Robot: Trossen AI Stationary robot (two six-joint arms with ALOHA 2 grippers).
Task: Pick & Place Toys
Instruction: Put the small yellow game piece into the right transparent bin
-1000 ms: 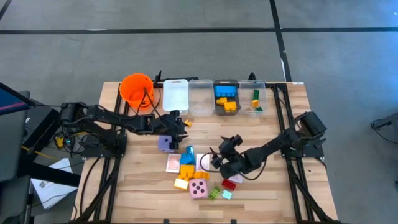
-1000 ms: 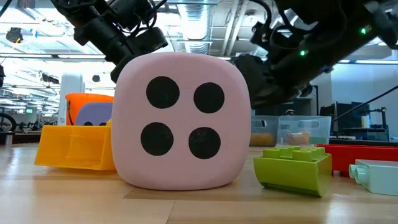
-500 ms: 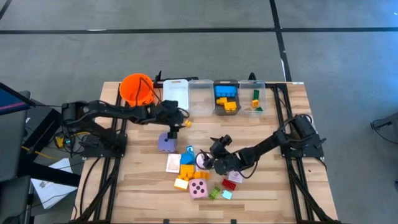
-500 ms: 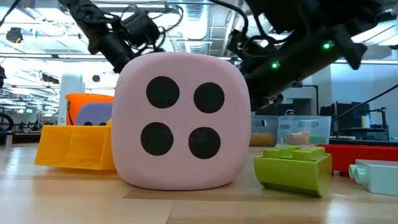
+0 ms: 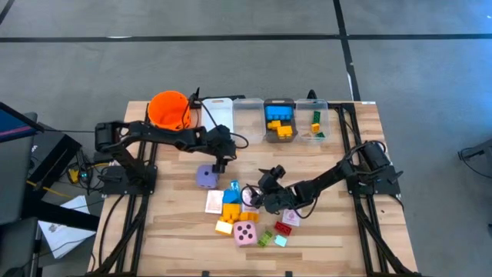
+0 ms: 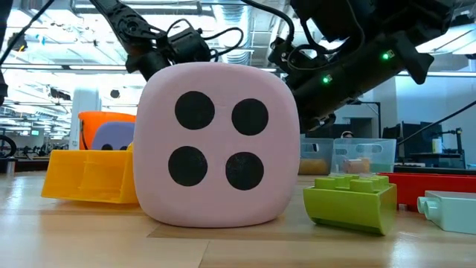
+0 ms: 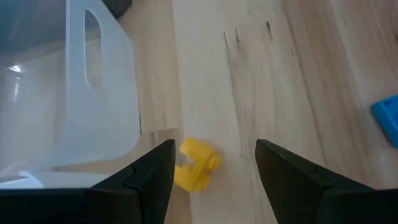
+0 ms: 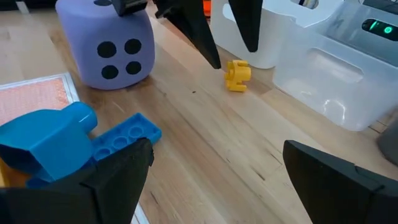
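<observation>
A pink die (image 6: 217, 143) with four black dots on its facing side fills the centre of the low view, resting on the wooden table (image 6: 111, 238). At 9 o'clock from it lies a yellow brick (image 6: 88, 176), touching or just beside it. Behind that brick show an orange bucket (image 6: 104, 123) and part of a purple die (image 6: 111, 137). At 4 o'clock sits a green brick (image 6: 351, 199); beyond it lie a red brick (image 6: 435, 186) and a pale blue brick (image 6: 451, 210). A clear bin (image 6: 357, 155) stands behind. Two dark arms reach in at 12 o'clock.
</observation>
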